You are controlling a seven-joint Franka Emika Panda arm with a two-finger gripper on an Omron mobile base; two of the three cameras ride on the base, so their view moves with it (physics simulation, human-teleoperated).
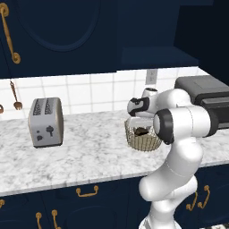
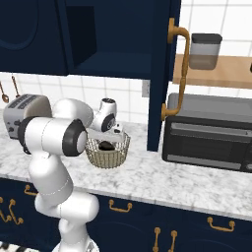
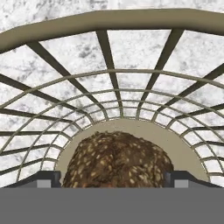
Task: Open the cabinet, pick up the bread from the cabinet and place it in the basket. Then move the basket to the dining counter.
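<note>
Marble worktop [image 1: 80, 156] gave you open room between toaster [image 1: 45, 121] and basket [image 1: 142, 139]; toaster oven [image 2: 209, 133] crowded its far side. Your gripper [image 3: 112, 179] sat inside the basket rim, fingers on either side of the bread [image 3: 116, 159]. Right base view added the open cabinet [image 2: 165, 74] door.

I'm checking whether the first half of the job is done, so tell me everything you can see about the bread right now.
The bread is a small round loaf, lumpy and dark brown, its crust speckled with pale seed-like flecks. It is inside the wire basket, which has a solid tan floor and stands on the marble worktop. In the base views it shows as a dark lump inside the mesh. The gripper is right at it, one fingertip on each side; whether they touch the loaf cannot be told.
</note>
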